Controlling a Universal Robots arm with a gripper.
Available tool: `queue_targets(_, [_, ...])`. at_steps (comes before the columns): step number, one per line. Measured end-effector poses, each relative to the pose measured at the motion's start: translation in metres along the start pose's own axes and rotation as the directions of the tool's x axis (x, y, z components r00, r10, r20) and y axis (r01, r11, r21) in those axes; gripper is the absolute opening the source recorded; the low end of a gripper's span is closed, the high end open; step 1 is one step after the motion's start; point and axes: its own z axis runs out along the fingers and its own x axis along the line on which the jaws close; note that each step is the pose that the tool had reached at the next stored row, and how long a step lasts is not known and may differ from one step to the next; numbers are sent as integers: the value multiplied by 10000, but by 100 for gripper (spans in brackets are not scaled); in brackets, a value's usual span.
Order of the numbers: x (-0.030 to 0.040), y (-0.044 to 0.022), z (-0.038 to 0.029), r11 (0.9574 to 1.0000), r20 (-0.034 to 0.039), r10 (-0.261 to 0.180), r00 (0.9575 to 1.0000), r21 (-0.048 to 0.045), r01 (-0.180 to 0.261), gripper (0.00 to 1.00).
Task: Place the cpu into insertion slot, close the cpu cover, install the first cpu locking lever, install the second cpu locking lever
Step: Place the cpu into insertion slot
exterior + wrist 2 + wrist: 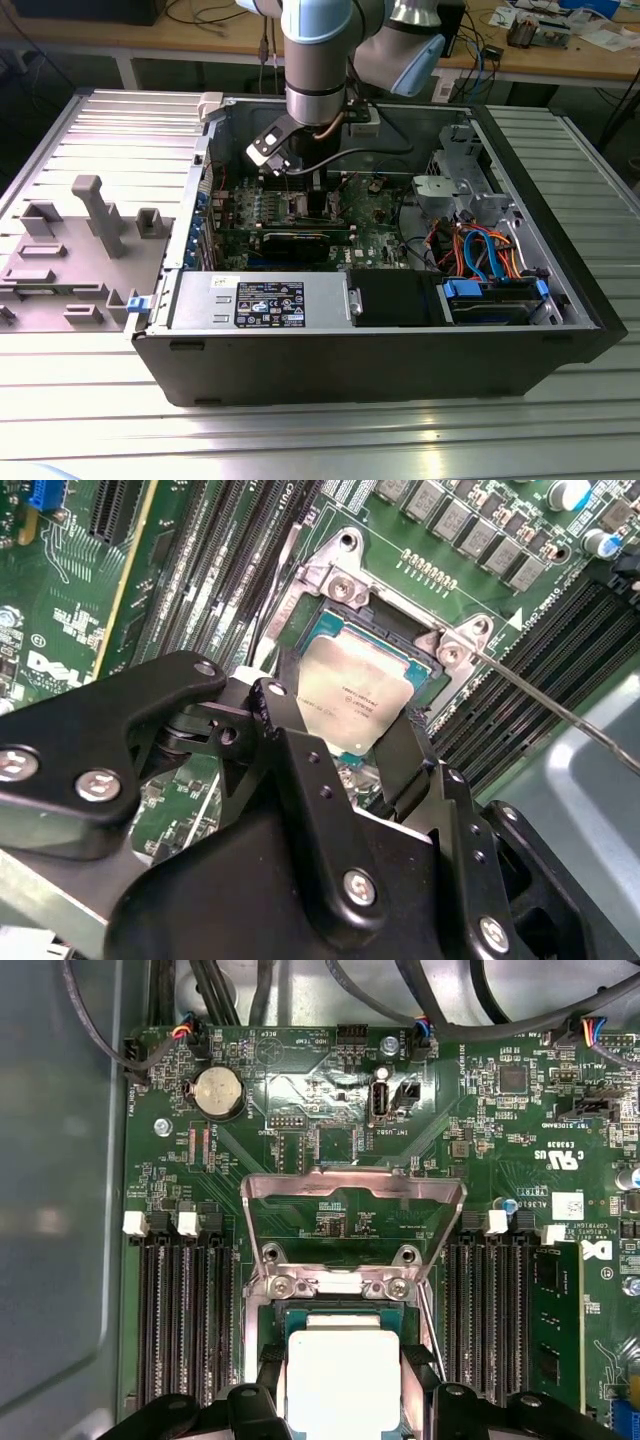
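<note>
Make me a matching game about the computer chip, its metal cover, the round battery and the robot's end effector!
Things:
1. cpu
2. cpu cover
3. round battery
4. end effector

States:
A. swung open, lifted off the socket
B. black, gripping the chip's two sides
C. silver-grey square, over the insertion slot
D. shiny disc on the green board

Pairs: 1-C, 2-A, 3-D, 4-B
</note>
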Motion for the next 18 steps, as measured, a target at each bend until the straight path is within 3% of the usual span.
queue_targets(8, [3, 1, 17, 10000, -21, 1, 10000, -13, -1, 54])
queue_targets(9, [2, 0, 15, 10000, -12, 1, 10000, -7, -1, 55])
queue_targets(10, [0, -1, 13, 10000, -4, 0, 10000, -3, 0, 68])
queue_targets(15, [1, 0, 10, 10000, -5, 1, 10000, -3, -1, 68])
queue_targets(18, [1, 2, -32, 10000, -4, 1, 10000, -1, -1, 68])
